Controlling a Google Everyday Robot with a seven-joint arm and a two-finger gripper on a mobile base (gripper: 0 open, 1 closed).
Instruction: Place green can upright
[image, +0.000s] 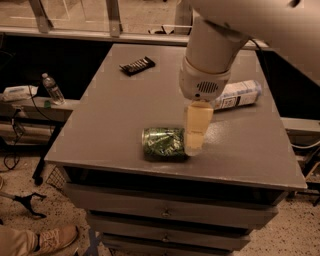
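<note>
The green can (163, 144) lies on its side near the front edge of the grey table (115, 115), with mottled green-and-white sides and silver rims. My gripper (195, 144) hangs from the large white arm and reaches down above the can's right end, a little clear of it. Only one pale finger (196, 125) shows, seen side-on.
A clear plastic bottle with a white label (239, 95) lies on the table's right side, partly behind the arm. A dark snack bar (137, 65) lies at the back left. A water bottle (52, 89) stands on a low shelf to the left. Drawers sit below the tabletop.
</note>
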